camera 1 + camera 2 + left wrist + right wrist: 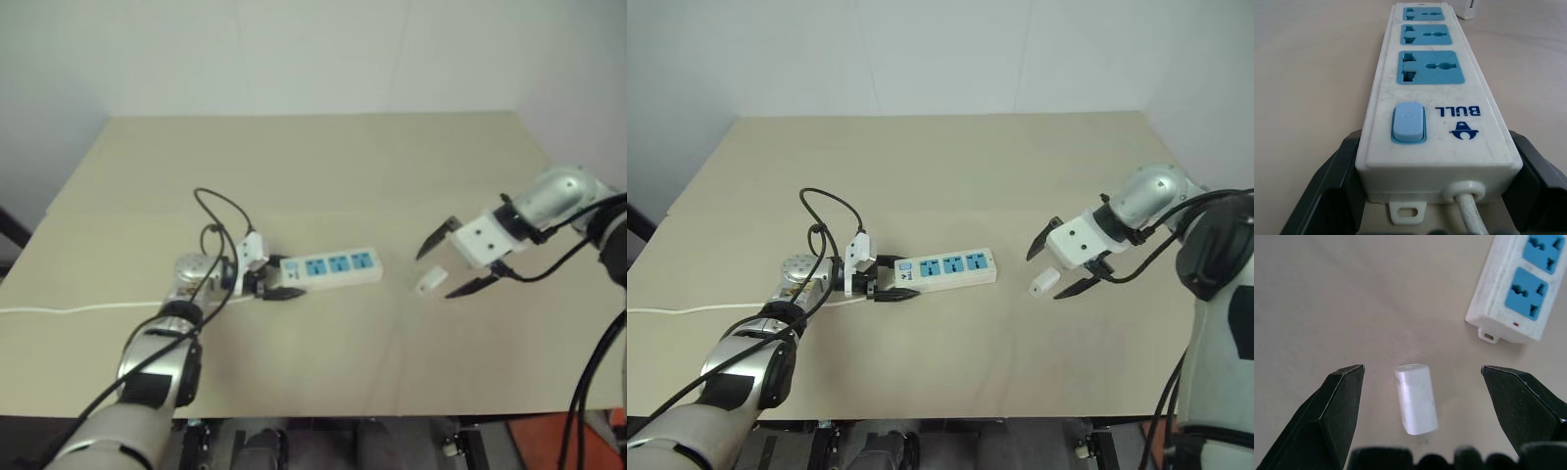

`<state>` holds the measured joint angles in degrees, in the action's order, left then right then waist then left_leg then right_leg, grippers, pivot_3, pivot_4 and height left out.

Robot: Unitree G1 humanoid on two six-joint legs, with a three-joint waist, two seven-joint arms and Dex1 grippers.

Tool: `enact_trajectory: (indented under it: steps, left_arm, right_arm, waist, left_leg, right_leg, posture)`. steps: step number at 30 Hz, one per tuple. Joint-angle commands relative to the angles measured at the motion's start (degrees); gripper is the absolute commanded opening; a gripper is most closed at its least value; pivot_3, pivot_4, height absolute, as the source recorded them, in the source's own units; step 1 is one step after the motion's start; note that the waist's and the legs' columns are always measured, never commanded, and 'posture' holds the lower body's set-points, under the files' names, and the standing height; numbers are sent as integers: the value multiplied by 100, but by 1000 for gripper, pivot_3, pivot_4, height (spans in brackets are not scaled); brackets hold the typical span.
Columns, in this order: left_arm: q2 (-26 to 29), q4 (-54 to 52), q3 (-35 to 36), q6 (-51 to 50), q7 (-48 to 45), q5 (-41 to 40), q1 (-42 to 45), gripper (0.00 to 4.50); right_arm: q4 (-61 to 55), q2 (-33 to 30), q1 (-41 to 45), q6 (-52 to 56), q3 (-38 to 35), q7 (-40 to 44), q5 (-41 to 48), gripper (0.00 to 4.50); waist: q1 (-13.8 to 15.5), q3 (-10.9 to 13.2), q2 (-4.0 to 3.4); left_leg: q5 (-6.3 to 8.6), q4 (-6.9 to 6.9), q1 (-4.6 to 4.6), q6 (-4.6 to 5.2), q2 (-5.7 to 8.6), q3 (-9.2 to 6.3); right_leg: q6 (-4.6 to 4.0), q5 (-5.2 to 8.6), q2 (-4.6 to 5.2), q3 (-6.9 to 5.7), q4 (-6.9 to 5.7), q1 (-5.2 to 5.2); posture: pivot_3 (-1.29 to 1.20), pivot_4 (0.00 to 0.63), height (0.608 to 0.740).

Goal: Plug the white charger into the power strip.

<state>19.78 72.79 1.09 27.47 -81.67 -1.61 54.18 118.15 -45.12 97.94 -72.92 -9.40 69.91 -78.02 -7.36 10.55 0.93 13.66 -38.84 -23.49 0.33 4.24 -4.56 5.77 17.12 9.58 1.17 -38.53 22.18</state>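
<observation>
On the beige bench (323, 176) lies one long white plastic power strip (331, 267) with three blue sockets, one blue switch and the word "BULL". The left gripper (276, 282) has its fingers clamped on the cord end. One small white plastic charger (1416, 398) lies between the wide-spread fingers of the right gripper (1422, 382), just beside the strip's far end.

The left end effector (277, 285) reaches in low from the left, its forearm bent at the elbow, with its black fingers (1327, 181) pressed in from both sides. The right end effector (1050, 259) hangs tilted downward, fingers (1334, 401) spread wide apart.
</observation>
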Motion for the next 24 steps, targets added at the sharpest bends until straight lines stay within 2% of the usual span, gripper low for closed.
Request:
enact_trajectory:
  steps: [1,6,24]
  left_arm:
    - [-8,-69,-50,-22,-93,52,-15,3292]
    - [-17,-64,-88,-41,-107,87,11,3292]
    - [5,-72,-102,-17,-56,93,-19,3292]
  right_arm:
    - [185,207,-80,-339,164,-441,-27,4500]
    - [185,591,-141,-604,643,-1243,-196,4500]
    - [185,1260,-68,-1036,2758,-3397,-681,4500]
  waist:
    - [-10,0,0]
    - [-37,-2,3]
    - [-143,-6,3]
  left_leg:
    - [0,-2,2,-1,-1,0]
    - [-3,-7,4,-6,-1,-7]
    - [-7,-13,14,-12,-1,-20]
  right_leg:
    - [0,0,0,0,-3,0]
    - [0,0,0,1,-15,2]
    - [0,0,0,1,-44,8]
  posture:
    - [0,150,740]
    - [0,150,740]
    - [0,150,740]
